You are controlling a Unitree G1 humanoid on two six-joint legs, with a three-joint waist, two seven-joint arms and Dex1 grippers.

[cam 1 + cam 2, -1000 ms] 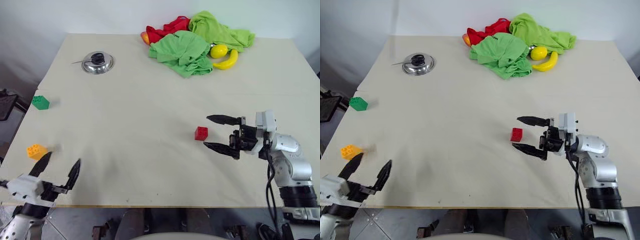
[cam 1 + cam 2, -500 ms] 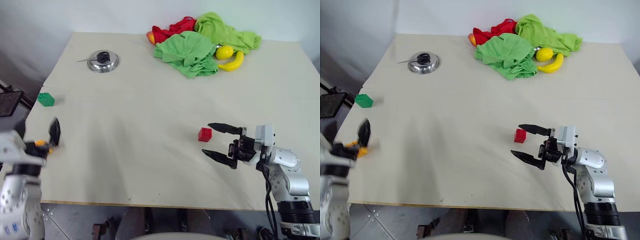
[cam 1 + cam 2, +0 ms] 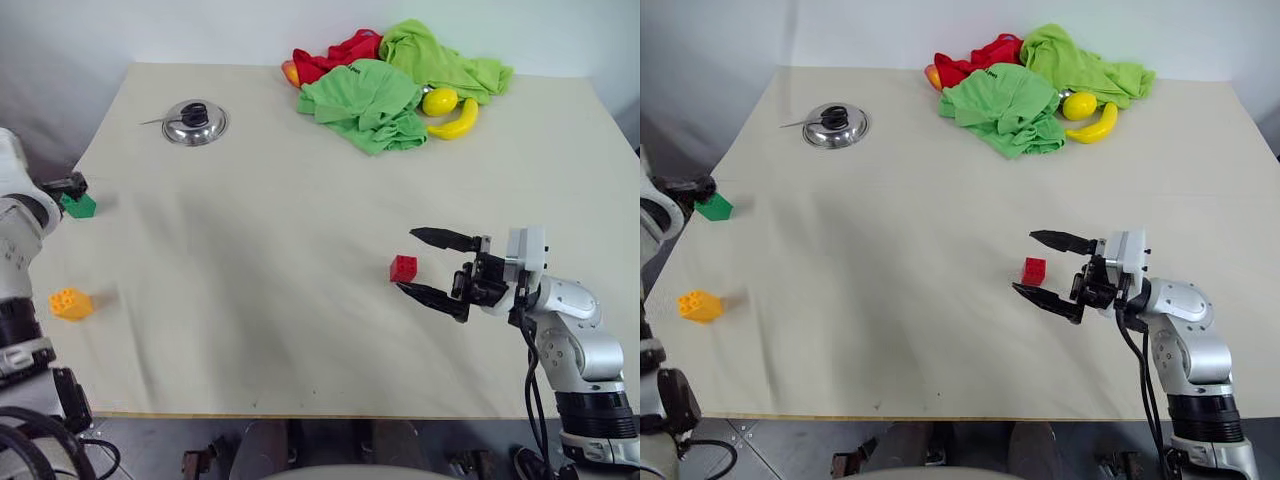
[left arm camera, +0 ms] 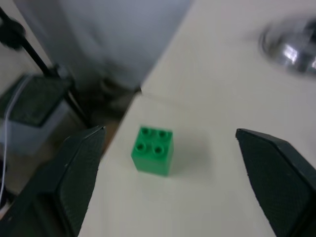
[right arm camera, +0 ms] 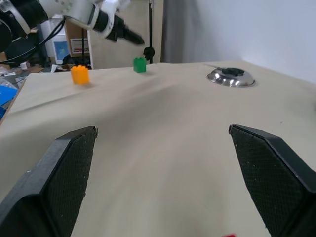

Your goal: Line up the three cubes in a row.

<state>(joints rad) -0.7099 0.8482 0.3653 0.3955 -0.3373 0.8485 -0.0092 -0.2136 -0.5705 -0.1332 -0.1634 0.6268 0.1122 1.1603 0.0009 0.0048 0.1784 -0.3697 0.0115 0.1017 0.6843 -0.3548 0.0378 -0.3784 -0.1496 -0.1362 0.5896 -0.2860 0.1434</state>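
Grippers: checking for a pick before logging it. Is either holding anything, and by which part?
Nothing is held. Left gripper is open short of the green cube; right gripper open beside the red cube.

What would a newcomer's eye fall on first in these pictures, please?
Probably the heap of green and red cloths at the table's far edge, with a lemon and banana beside it. Next, the right claw standing open beside the red cube, while the open left claw points toward the green cube at the table's left edge.
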